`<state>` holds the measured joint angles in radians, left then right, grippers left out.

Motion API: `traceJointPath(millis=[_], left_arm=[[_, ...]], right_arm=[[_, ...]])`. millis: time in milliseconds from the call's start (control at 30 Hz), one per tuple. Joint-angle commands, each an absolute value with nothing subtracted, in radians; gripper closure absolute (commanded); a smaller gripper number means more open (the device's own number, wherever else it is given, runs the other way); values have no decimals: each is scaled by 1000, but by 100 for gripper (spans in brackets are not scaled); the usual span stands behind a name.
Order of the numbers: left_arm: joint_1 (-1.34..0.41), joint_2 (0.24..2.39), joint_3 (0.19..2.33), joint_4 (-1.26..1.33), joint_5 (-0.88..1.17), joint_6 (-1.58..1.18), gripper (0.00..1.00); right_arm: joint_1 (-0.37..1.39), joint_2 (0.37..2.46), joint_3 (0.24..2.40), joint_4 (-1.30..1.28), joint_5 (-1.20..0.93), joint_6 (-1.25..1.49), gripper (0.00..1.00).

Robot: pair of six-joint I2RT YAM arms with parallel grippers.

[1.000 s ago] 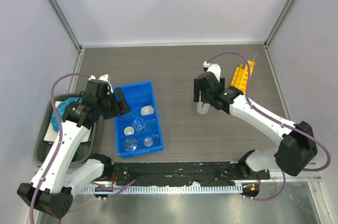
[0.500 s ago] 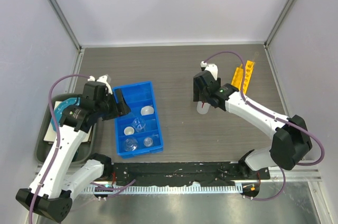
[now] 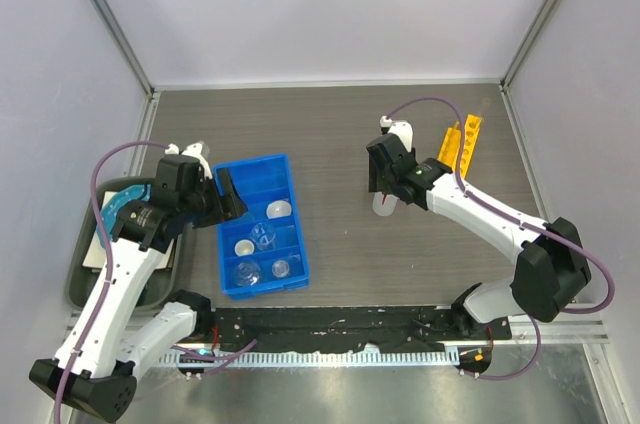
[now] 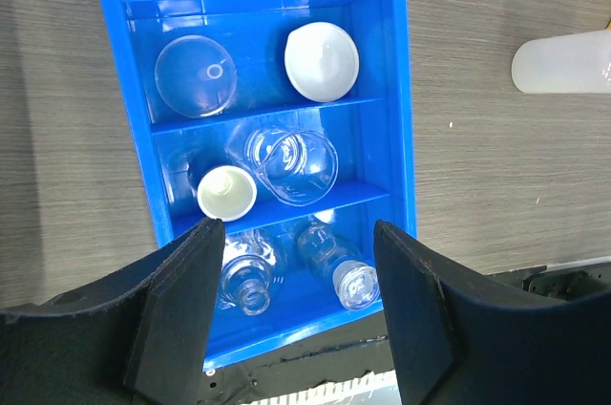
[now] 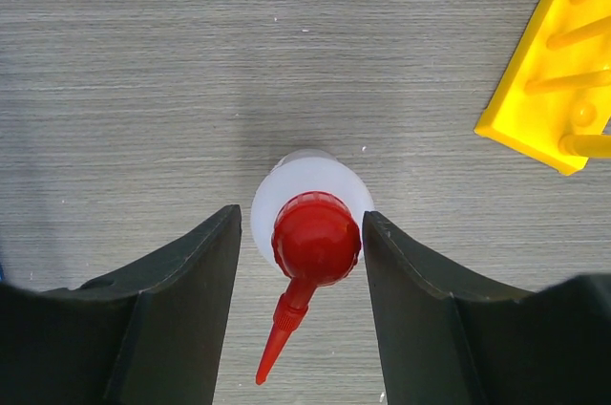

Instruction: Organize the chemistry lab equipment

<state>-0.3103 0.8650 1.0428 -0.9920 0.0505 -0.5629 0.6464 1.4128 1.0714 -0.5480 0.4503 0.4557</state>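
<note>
A blue compartment tray (image 3: 247, 166) holds a white round dish (image 4: 322, 61), a clear shallow dish (image 4: 195, 75), a tipped glass beaker (image 4: 291, 166), a small white cup (image 4: 227, 192) and two clear vials (image 4: 342, 269). My left gripper (image 3: 230, 196) hovers open and empty over the tray's left edge; in the left wrist view (image 4: 297, 228) its jaws frame the vials. The red-capped squeeze bottle (image 5: 316, 233) stands upright on the table (image 3: 382, 206). My right gripper (image 5: 299, 216) is open, a jaw on each side of the bottle. The yellow rack (image 3: 457, 147) lies to the right.
A grey bin (image 3: 78, 284) at the left edge holds a teal plate (image 3: 118, 206). The yellow rack's corner (image 5: 558, 90) is close to the right of the right gripper. Enclosure walls stand on three sides. The black rail (image 3: 330, 329) runs along the near edge.
The right gripper shifted slightly up-left over the bottle a second ago and has held still since. The left arm's elbow shifted a little; its gripper stays over the tray.
</note>
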Motion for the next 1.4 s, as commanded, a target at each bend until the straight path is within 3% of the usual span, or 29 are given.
traceJointPath(millis=[0, 267, 500, 700, 1067, 1367], left_arm=[[-313, 848, 1039, -963, 69, -540, 33], [-314, 848, 1034, -960, 69, -540, 33], [-314, 848, 1028, -959, 64, -537, 33], [-314, 844, 1025, -963, 64, -537, 33], [-313, 838, 1011, -966, 54, -531, 33], [-314, 799, 1054, -1003, 110, -546, 33]], right_arm=[[644, 1394, 1074, -538, 469, 472, 41], [644, 1390, 1049, -538, 472, 477, 42], [644, 1399, 1061, -538, 466, 469, 82], [663, 1420, 1126, -540, 449, 431, 99], [675, 1477, 1377, -483, 172, 413, 99], [701, 1584, 1433, -253, -61, 573, 99]])
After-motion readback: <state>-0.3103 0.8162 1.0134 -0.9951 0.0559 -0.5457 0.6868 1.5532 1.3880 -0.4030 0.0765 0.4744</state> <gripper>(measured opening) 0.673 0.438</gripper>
